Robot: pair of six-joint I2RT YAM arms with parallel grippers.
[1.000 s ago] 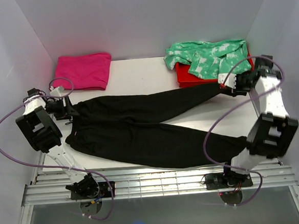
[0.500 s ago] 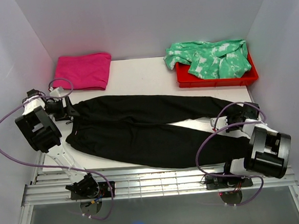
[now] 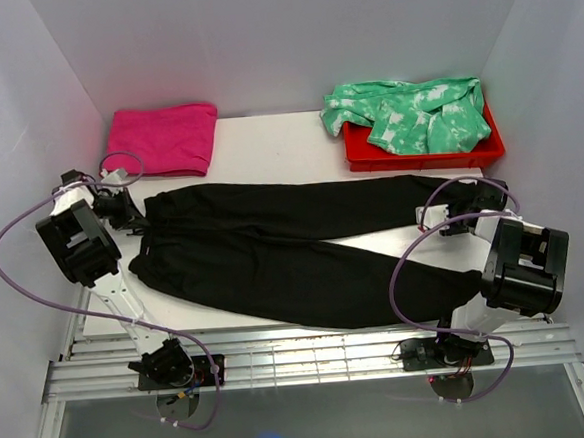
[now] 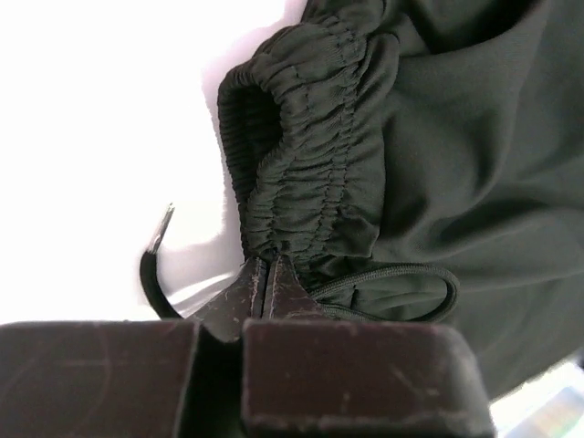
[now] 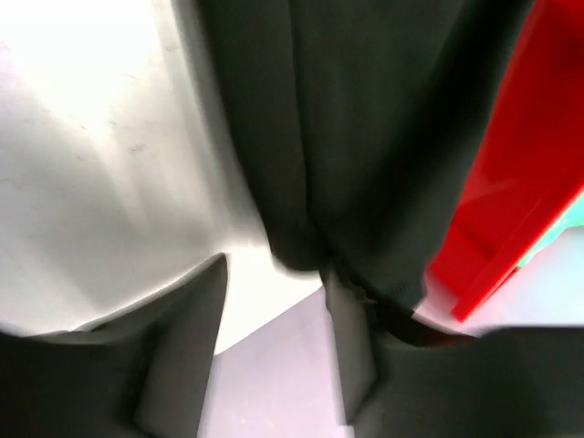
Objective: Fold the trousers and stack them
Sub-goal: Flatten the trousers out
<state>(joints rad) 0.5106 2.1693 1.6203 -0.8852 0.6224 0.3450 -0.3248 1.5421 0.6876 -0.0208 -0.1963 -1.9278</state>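
Item: trousers (image 3: 274, 242), black, flat along worktop (image 3: 267, 146) near edge. My L gripper (image 4: 265, 281): clamped on waistband (image 4: 301, 164). My R gripper (image 5: 276, 274): jaws apart, at leg end, right edge.

Tool (image 4: 265, 285) tips pressed together at trousers (image 4: 438, 137) waistband; drawstring (image 4: 401, 270) beside.

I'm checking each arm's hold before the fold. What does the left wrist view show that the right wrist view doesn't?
Only the left wrist view shows the elastic waistband, a drawstring, and the left gripper shut on the waistband's edge. Only the right wrist view shows the red bin and the right gripper, fingers apart, at a leg's end. Both show the black trousers lying on the white table.
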